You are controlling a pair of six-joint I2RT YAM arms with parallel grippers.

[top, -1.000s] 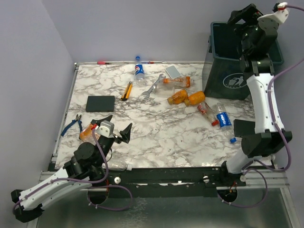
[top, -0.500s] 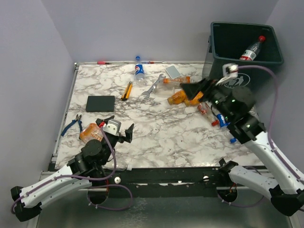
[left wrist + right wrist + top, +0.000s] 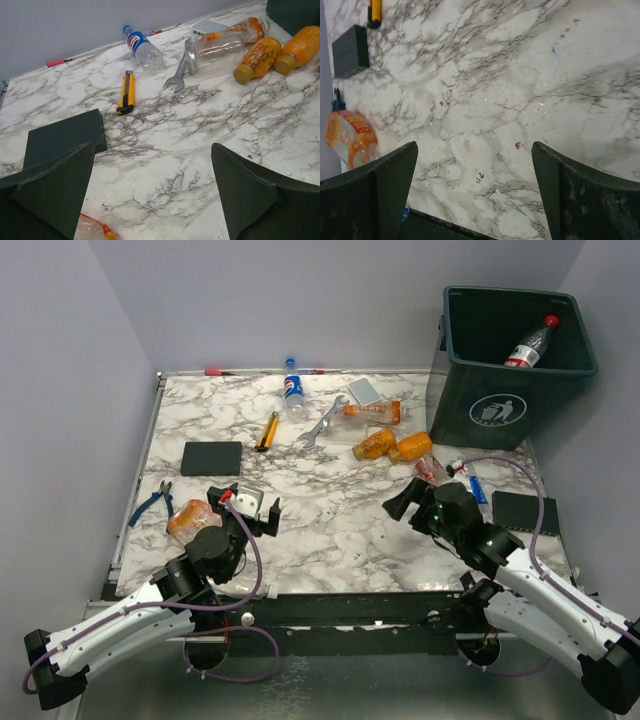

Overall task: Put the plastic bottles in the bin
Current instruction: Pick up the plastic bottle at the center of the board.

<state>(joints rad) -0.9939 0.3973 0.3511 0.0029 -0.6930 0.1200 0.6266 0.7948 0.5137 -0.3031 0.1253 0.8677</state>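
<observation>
The clear plastic bottles look small, empty and thin-walled, so I judge them light, easy to dent and slippery on the round side. A soft hold across the middle of the body seems safest. Two orange bottles lie side by side in the upper middle of the top view, with a clear orange-labelled bottle just above them. A blue-labelled bottle lies near the upper edge of the tabletop. A crushed bottle lies at the left, just beside the left pincer, whose jaws stand wide apart and empty. The right pincer, equally wide and empty, hovers at the lower right. One red-capped bottle is in the bin, upper right.
</observation>
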